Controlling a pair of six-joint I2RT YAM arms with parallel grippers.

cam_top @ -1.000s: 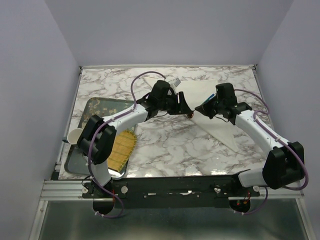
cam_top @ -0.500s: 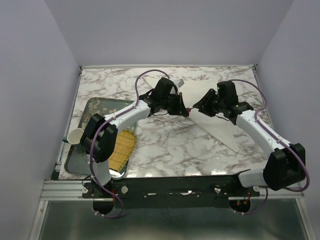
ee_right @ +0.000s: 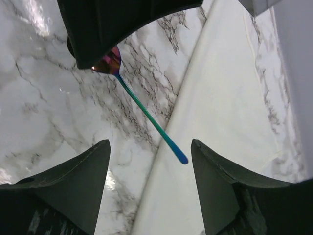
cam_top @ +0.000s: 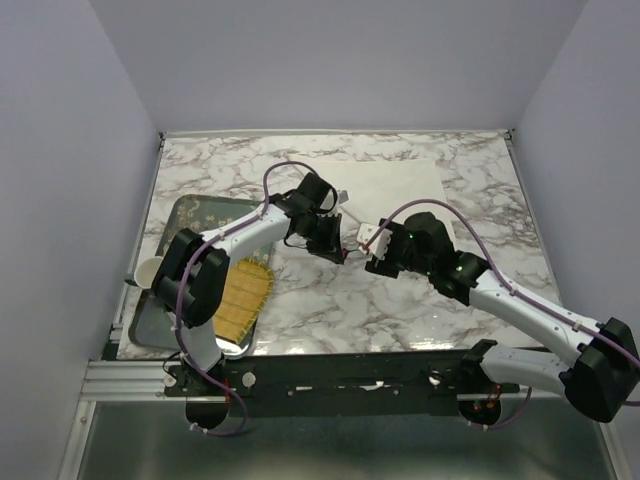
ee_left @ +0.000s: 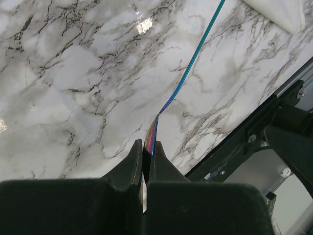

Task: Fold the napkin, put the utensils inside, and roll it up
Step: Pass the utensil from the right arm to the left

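Note:
The spoon (ee_left: 188,68) hangs in the air over the marble. My left gripper (ee_left: 146,144) is shut on its reddish bowl, and the thin blue-teal handle sticks out away from the fingers. In the right wrist view the spoon (ee_right: 146,115) runs from the left gripper's black fingers down to a blue tip. That tip lies between the fingers of my open right gripper (ee_right: 150,147) and touches neither. The cream napkin (cam_top: 400,190) lies folded flat at the back right of the table, partly under the right arm. From above, the left gripper (cam_top: 335,245) and right gripper (cam_top: 368,240) face each other closely at mid-table.
A dark tray (cam_top: 190,215) sits at the left, with a yellow fringed mat (cam_top: 245,295) on its near right part. A white cup (cam_top: 150,270) stands at the tray's left edge. The table's black front rail (ee_left: 274,117) lies well away from the left gripper.
The spoon passed from the right gripper to the left. The left shut on its bowl, and the right opened and let go. Both grippers moved nearer and leftward, off the napkin.

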